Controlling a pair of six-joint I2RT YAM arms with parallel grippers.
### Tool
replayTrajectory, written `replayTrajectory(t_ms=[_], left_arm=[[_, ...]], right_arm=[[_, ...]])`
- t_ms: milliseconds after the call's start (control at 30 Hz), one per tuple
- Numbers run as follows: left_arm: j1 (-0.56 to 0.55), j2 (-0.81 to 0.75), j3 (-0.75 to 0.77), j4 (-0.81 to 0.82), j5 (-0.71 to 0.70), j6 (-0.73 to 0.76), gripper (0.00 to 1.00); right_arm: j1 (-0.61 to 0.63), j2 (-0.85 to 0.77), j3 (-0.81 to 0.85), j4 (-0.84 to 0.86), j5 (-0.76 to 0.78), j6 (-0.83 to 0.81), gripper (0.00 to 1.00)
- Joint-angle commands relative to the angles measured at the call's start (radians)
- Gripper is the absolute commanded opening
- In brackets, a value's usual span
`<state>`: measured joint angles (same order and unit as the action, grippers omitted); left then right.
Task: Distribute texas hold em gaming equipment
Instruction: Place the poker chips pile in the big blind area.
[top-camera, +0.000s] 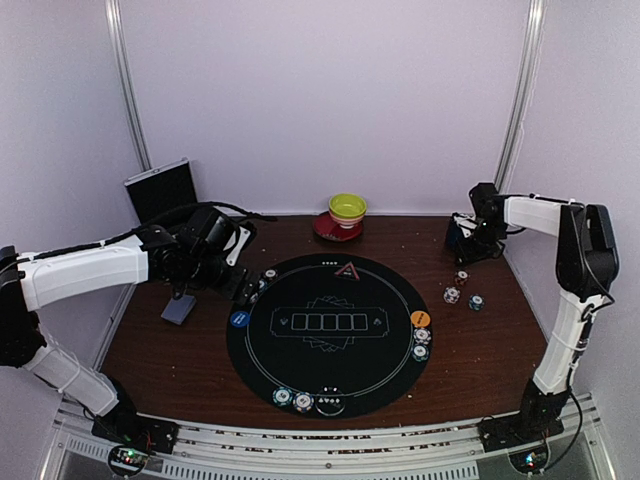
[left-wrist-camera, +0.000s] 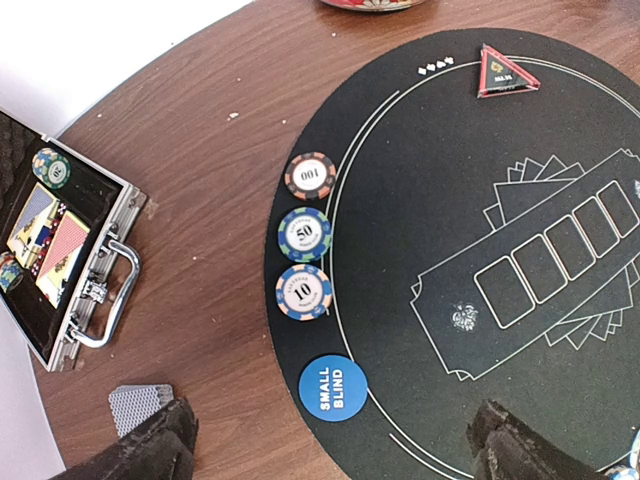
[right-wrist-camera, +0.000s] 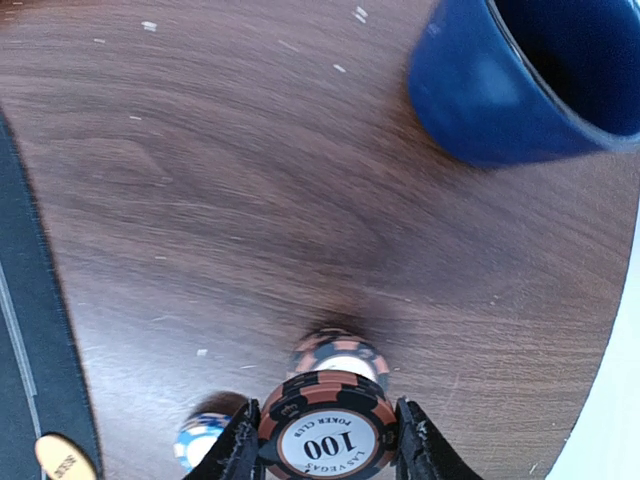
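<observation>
The right end effector (right-wrist-camera: 327, 445) was closed part-way on a 100 chip (right-wrist-camera: 327, 432), pinching it by the rim at the far right of the counter (right-wrist-camera: 200, 200), close to the mug (right-wrist-camera: 520, 90). An edge grip probably suited a thin disc that offers little purchase from above. The chip was brown-orange with black edge blocks and a white centre, and it was held flat. A similar chip (right-wrist-camera: 340, 355) lay on the wood beneath it and a blue-and-white one (right-wrist-camera: 200, 440) lay beside it, so it looked like one drawn from the loose stock for a seat on the mat (top-camera: 330, 290). The left end effector (left-wrist-camera: 330, 445) hung wide and empty over the mat's left edge. There a 100 (left-wrist-camera: 310, 176), a 50 (left-wrist-camera: 304, 234) and a 10 (left-wrist-camera: 303, 292) lay in a row beside the blue button (left-wrist-camera: 333, 390) marked small blind, seemingly one seat's finished share. The cards (left-wrist-camera: 140, 405) lay face down, grey-blue backs up, on the wood left of the mat, near the open case (left-wrist-camera: 100, 290). The orange button (top-camera: 420, 319) sat on the mat's right rim.
</observation>
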<state>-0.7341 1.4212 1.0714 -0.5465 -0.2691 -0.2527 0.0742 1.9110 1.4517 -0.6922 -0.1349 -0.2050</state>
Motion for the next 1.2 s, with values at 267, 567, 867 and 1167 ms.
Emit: replayTrajectory(t_ms=[267,567,867,1167], left_arm=[[0.004,0.012,0.011,0.028,-0.016,0.008,0.98],[0.003,0.007,0.013,0.028,-0.038,0.008,0.98],[0.003,0.009,0.014,0.028,-0.054,0.013,0.98],[0.003,0.007,0.016,0.027,-0.05,0.016,0.98]], right_arm=[[0.234,-0.256,-0.205,0.014,-0.012,-0.069,0.26],[0.511,-0.449,-0.433,0.045,-0.041,-0.184,0.27],[0.709,-0.422,-0.504,0.018,-0.071,-0.28,0.28],[0.791,-0.427,-0.572,-0.001,-0.077,-0.337,0.28]])
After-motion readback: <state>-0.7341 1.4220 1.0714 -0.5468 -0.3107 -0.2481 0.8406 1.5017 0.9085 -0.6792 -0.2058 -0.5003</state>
